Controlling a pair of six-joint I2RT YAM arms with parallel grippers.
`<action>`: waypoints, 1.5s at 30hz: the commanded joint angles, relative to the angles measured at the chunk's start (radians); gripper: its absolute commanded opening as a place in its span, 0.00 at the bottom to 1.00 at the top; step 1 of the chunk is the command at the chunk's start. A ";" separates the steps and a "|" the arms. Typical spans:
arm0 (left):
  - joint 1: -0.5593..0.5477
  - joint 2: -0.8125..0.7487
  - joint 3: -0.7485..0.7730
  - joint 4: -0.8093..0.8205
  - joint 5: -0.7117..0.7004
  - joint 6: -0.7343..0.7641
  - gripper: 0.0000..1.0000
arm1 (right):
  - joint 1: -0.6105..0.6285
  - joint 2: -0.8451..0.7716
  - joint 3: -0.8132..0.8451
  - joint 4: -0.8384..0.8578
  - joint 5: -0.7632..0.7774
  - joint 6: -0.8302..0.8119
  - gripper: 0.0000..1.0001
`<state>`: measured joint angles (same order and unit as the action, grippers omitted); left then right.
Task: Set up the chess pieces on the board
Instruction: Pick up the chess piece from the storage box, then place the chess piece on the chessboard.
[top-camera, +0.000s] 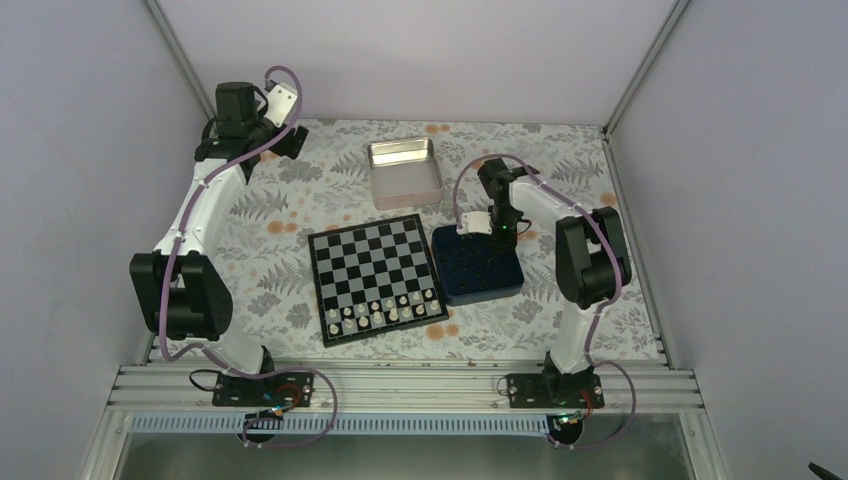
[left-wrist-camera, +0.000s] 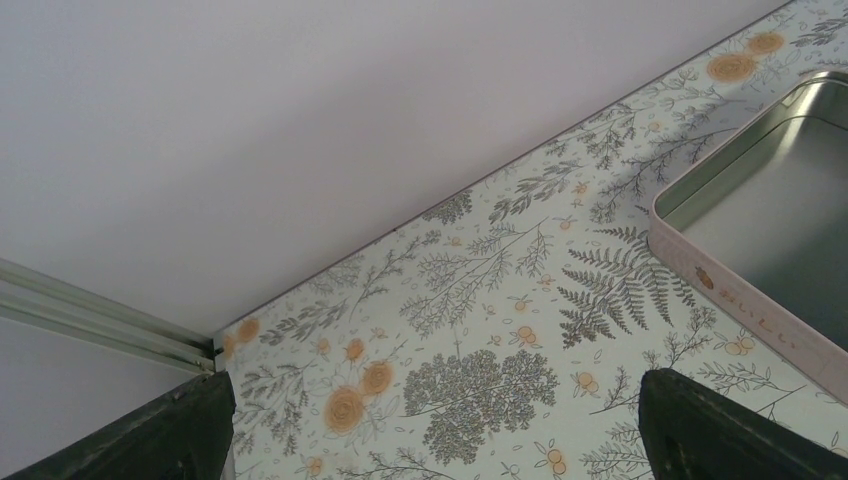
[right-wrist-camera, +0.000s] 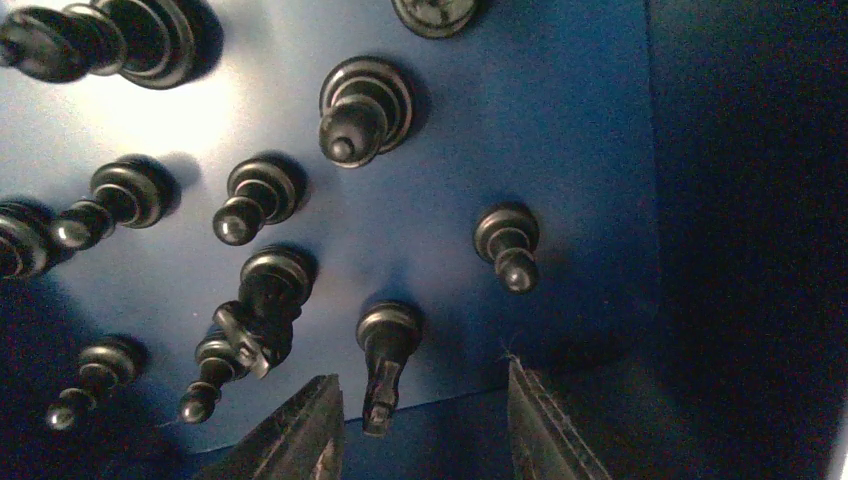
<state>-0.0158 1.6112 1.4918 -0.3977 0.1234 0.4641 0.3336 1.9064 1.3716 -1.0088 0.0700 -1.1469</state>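
Observation:
The board (top-camera: 365, 255) lies mid-table with cream-white chessmen (top-camera: 385, 312) filling its two near rows. The black chess pieces stand in the navy blue box (top-camera: 480, 278) to its right. My right gripper (top-camera: 496, 240) reaches down into that box. In the right wrist view it is open (right-wrist-camera: 420, 375), and a tall black piece (right-wrist-camera: 386, 352) stands between its fingers, close to the left one and clear of the right. A black knight (right-wrist-camera: 262, 308) and several pawns stand nearby. My left gripper (top-camera: 290, 142) hangs open and empty (left-wrist-camera: 432, 385) at the back left.
A shiny metal tin (top-camera: 372, 175) sits behind the board; its pink outer wall (left-wrist-camera: 720, 290) shows at the right of the left wrist view. The enclosure walls close in at the back and sides. The box's dark wall (right-wrist-camera: 740, 250) rises right of my right fingers.

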 joint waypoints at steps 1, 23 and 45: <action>-0.002 0.010 0.000 0.009 0.013 0.013 1.00 | 0.008 0.034 -0.020 0.011 -0.004 0.017 0.43; 0.000 -0.013 -0.021 0.013 0.027 0.031 1.00 | 0.039 -0.025 0.061 -0.101 0.024 0.065 0.10; 0.008 -0.076 -0.030 0.018 0.003 0.074 1.00 | 0.352 0.371 0.820 -0.148 -0.008 0.041 0.11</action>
<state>-0.0147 1.5829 1.4784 -0.3988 0.1410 0.5179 0.6495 2.1979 2.1487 -1.2091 0.0566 -1.0924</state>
